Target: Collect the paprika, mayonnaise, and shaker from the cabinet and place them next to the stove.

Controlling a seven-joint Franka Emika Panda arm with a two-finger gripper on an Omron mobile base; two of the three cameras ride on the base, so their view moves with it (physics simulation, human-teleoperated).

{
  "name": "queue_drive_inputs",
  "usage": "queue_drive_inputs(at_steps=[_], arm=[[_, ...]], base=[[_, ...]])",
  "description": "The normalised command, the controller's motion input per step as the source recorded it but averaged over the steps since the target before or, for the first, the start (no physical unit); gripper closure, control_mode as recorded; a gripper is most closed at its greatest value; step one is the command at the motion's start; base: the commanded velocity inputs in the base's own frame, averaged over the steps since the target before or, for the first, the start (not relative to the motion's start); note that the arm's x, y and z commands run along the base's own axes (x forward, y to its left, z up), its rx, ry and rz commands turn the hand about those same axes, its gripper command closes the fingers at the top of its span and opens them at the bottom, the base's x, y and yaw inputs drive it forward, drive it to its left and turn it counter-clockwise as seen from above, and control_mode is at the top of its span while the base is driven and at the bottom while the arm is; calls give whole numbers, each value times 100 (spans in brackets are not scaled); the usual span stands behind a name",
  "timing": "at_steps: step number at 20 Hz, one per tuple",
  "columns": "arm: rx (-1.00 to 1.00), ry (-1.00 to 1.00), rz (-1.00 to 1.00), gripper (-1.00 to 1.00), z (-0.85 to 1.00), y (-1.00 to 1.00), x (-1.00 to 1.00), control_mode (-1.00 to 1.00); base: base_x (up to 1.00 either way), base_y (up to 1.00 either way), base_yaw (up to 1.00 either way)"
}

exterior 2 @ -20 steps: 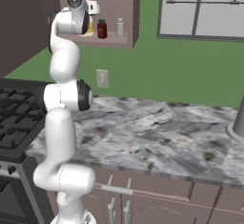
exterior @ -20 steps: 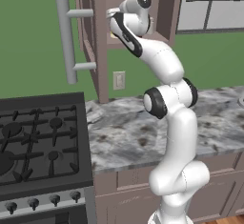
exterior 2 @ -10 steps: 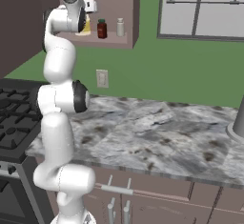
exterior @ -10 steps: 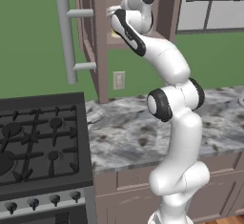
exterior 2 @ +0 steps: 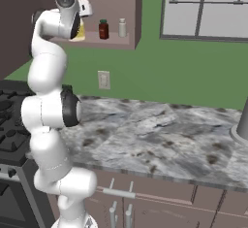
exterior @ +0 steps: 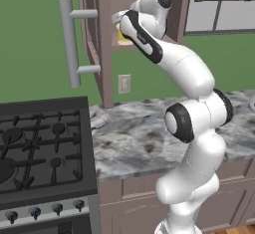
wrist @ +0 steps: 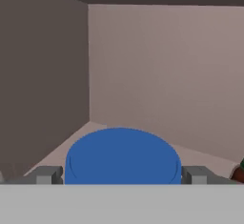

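I see the gripper [wrist: 122, 175] spread wide, one finger [wrist: 46, 175] at 9 o'clock and the other at 3 o'clock of the mayonnaise [wrist: 122, 156] lid, straddling it; can't tell if they touch. The jar sits on the cabinet [exterior 2: 114, 8] shelf. The paprika [exterior 2: 103, 29] is at its 3 o'clock, the shaker [exterior 2: 122, 27] just beyond. The stove [exterior: 42, 148] sits low at 8 o'clock, next to the counter [exterior: 134, 136].

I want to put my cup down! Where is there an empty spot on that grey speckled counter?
The grey marbled stone counter is bare from the black gas stove across toward the window side. The mauve cabinet shelf is crowded: dark red jar, whitish bottle.
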Motion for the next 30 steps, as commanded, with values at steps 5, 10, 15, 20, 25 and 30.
queue_drive_inputs(at_steps=[5,10,15,20,25,30], arm=[[0,-5,8,100,-32,-27,-91,-100],[0,-4,11,100,-21,-56,-99,-100],[0,-4,16,100,-7,-52,-100,-100],[0,0,30,100,-32,-19,-89,-100],[0,5,40,100,-55,3,-30,-100],[-5,6,36,100,-69,33,0,-100]], base=[[0,0,0],[0,0,0],[0,0,0],[0,0,0],[0,0,0],[0,0,0]])
